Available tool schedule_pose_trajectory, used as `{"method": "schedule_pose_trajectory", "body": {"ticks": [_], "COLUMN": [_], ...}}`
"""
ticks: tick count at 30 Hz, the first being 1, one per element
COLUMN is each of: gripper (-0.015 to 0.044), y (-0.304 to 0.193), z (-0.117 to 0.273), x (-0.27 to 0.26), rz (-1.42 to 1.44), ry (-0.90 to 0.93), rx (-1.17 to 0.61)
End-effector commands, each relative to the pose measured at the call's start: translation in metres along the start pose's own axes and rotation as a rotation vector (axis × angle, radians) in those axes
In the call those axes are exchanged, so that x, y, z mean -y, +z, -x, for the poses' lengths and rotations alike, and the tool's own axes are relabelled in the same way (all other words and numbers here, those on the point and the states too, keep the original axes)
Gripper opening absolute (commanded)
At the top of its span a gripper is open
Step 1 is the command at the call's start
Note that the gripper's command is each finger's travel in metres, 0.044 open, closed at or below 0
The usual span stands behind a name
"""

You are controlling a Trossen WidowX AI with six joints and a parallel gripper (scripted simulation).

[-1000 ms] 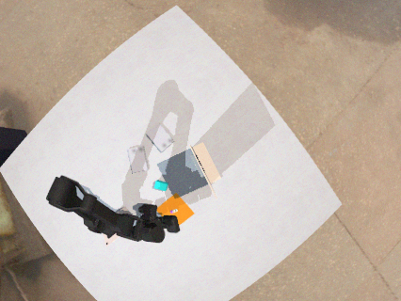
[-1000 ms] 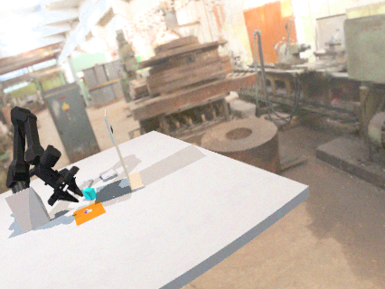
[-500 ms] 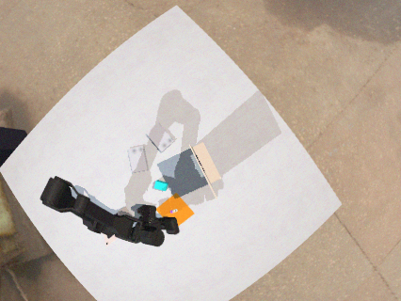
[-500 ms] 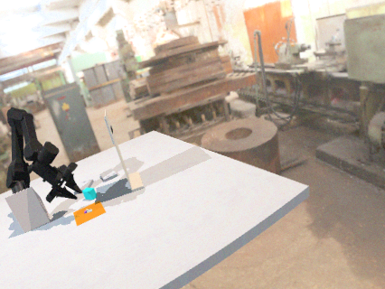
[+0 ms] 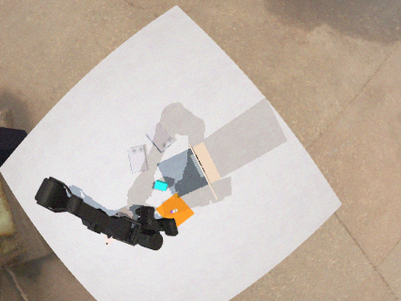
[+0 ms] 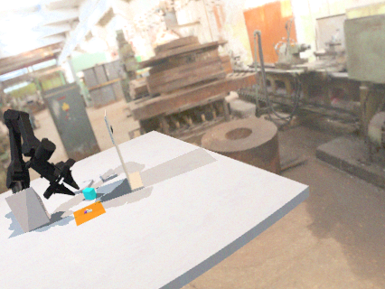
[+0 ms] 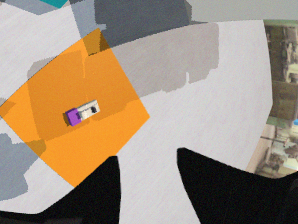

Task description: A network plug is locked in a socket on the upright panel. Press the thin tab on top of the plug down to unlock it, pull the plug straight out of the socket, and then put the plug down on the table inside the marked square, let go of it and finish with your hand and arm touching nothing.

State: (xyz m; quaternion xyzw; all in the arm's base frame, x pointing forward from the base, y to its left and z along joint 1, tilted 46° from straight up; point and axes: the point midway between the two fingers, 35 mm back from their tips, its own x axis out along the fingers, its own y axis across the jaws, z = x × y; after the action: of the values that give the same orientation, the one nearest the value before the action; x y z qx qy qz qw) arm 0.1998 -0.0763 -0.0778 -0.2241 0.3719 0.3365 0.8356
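Observation:
The small plug (image 5: 173, 211) (image 6: 88, 210) (image 7: 86, 110), white with a purple end, lies on the table inside the orange marked square (image 5: 184, 207) (image 6: 97, 209) (image 7: 110, 130). It is clear of the square's edges in the wrist view. My gripper (image 6: 76, 191) (image 7: 147, 159) is open, its two black fingertips apart with nothing between them. It stands above the table beside the square, and the plug is apart from both fingers. The thin upright panel (image 6: 118, 153) stands beyond the square; its socket is too small to make out.
A cyan block (image 5: 160, 185) (image 6: 89, 193) stands between the square and the panel's shadow. The panel has a tan base (image 5: 207, 162) (image 6: 136, 181). Two pale flat pieces (image 5: 137, 158) (image 5: 161, 137) lie farther back. A grey slanted block (image 6: 29, 209) stands near the arm in the exterior view.

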Motion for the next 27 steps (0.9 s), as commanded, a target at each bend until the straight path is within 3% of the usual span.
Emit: {"method": "schedule_pose_trajectory", "body": {"ticks": [1, 27], "gripper": [0.0156, 0.0156], "y": [0.001, -0.001], "z": [0.005, 0.038], "x": [0.004, 0.029], "rz": [0.007, -0.006], "ry": [-0.003, -0.016], "rx": [0.004, 0.000]}}
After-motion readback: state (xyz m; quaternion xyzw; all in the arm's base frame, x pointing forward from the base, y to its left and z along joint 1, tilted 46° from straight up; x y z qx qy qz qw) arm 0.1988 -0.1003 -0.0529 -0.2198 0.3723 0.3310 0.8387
